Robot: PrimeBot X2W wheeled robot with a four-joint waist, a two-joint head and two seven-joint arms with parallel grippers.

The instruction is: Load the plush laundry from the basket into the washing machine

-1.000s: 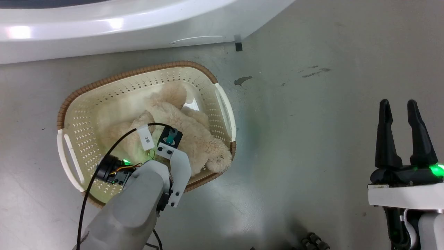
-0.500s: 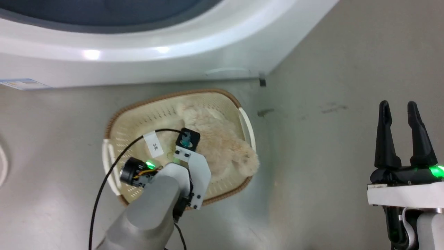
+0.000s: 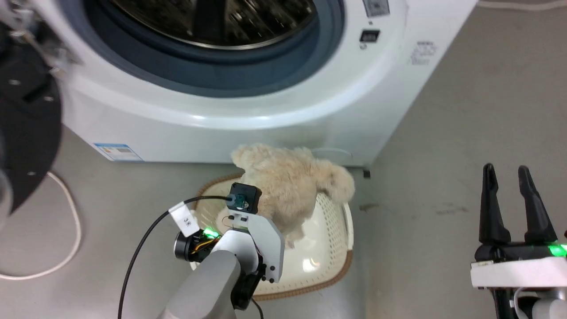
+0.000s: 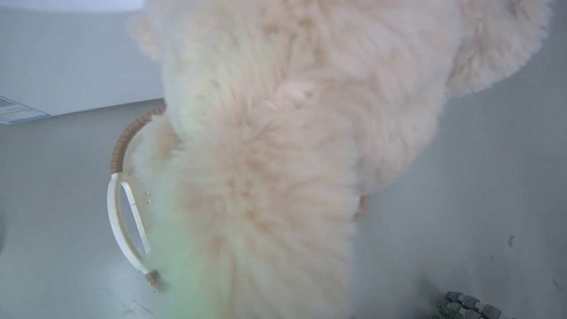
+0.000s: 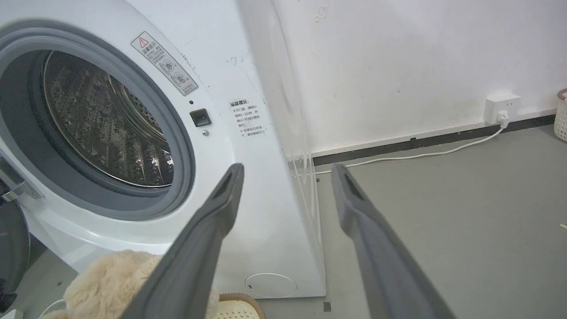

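The fluffy cream plush laundry hangs above the basket, lifted clear of its floor. My left gripper is shut on it from above and behind, its fingers buried in the fur. In the left wrist view the plush covers the fingers, and the basket's rim and handle show underneath. The washing machine stands just beyond, its door swung open to the left and its steel drum exposed. My right gripper stays open and empty at the lower right, well apart from the basket.
A white cable loops on the grey floor left of the basket. A blue sticker sits low on the washer's front. In the right wrist view a wall socket and its cord run along the wall right of the washer.
The head camera has tilted up, bringing the washer's drum and door into view. My left gripper has raised the plush out of the basket. The right gripper has moved up a little.
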